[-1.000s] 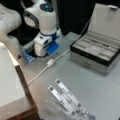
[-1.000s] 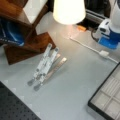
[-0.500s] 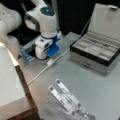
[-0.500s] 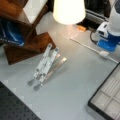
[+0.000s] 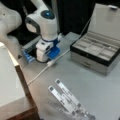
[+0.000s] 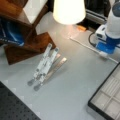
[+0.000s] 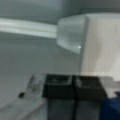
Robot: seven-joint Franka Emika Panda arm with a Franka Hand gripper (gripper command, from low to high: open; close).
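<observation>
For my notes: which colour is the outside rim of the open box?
Black; the box has a black rim and pale grey compartments, clearest in a front view.

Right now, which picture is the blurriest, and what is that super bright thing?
The wrist view is blurriest: the tool and the white cable switch look smeared. In a front view the lit lamp shade glares white, washing out its detail, and brightens the grey table below.

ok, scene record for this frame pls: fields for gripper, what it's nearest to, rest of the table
gripper: low over the table at a front view's left, jaws down at the surface
nearest: white cable switch, beside the gripper
cable: white, runs across the grey table
box: open compartment case, lid up, at a front view's right
stand: folding metal stand, apart from the arm
lamp: lit shade
shelf: wooden shelf
</observation>
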